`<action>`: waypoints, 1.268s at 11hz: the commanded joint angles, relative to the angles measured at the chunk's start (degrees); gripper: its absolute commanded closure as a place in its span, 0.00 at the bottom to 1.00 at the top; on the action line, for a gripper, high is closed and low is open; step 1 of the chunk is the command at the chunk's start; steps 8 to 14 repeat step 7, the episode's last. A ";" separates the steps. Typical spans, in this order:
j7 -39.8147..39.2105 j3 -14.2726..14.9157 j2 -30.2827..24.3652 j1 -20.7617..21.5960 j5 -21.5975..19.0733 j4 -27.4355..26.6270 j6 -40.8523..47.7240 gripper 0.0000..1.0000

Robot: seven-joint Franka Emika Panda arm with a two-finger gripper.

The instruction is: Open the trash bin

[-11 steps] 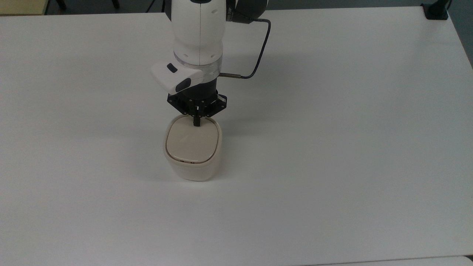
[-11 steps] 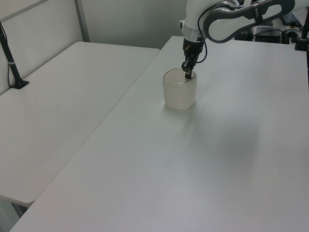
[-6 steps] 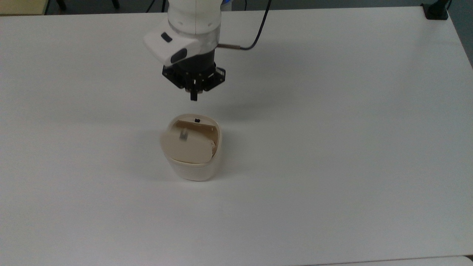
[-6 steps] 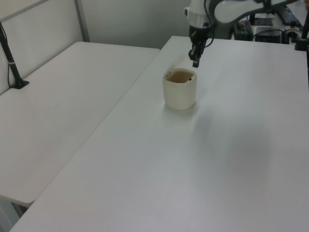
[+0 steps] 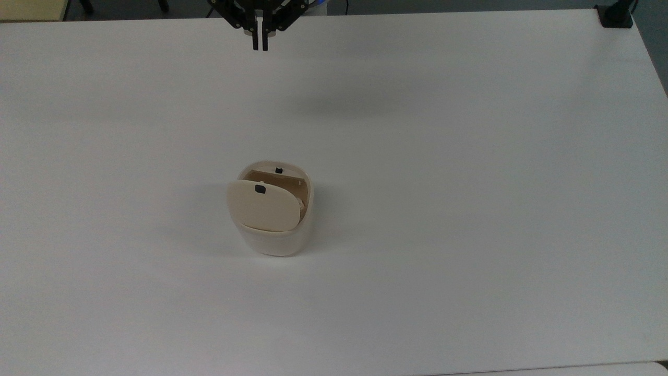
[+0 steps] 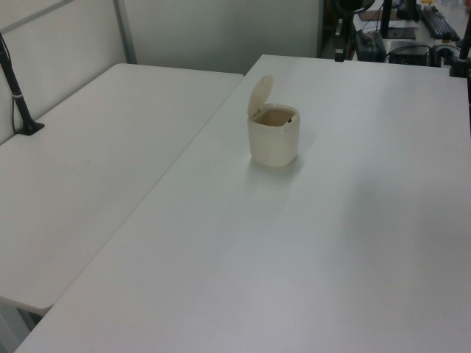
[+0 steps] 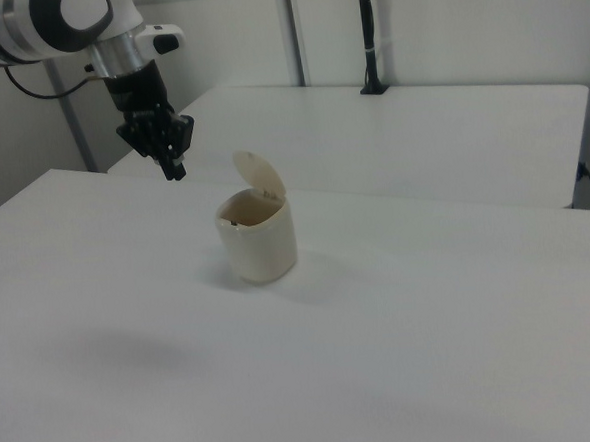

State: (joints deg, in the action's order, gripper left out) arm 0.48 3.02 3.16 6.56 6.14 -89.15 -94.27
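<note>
The cream-white trash bin (image 5: 272, 242) stands near the middle of the white table (image 5: 469, 156). Its beige lid (image 5: 263, 207) is swung up on its hinge and stands upright, with a small black square near its top edge. The bin's mouth is uncovered, and a black button (image 5: 278, 169) sits on the far rim. In the left view the trash bin (image 6: 274, 140) has its lid (image 6: 260, 95) raised on the left view's left side. My gripper (image 5: 260, 43) hangs high above the table, well behind the bin, fingers together and holding nothing. The right view has the gripper (image 7: 175, 169) up and to the right view's left of the trash bin (image 7: 259, 241).
A second white table (image 6: 88, 154) adjoins this one. A black post (image 6: 16, 84) is clamped to it, and the same post (image 7: 367, 36) shows in the right view. A black clamp (image 5: 616, 15) sits at the table's far right corner in the top view.
The gripper pressed the bin's far rim, then lifted and drew back to the table's far edge. The lid sprang from flat to fully upright.
</note>
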 commanded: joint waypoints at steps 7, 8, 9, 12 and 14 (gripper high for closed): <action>-0.75 0.15 -1.32 -1.11 -2.36 -1.64 1.72 0.00; -0.75 0.15 -1.32 -1.11 -2.36 -1.64 1.72 0.00; -0.75 0.15 -1.32 -1.11 -2.36 -1.64 1.72 0.00; -0.75 0.15 -1.32 -1.11 -2.36 -1.64 1.72 0.00; -0.75 0.15 -1.32 -1.11 -2.36 -1.64 1.72 0.00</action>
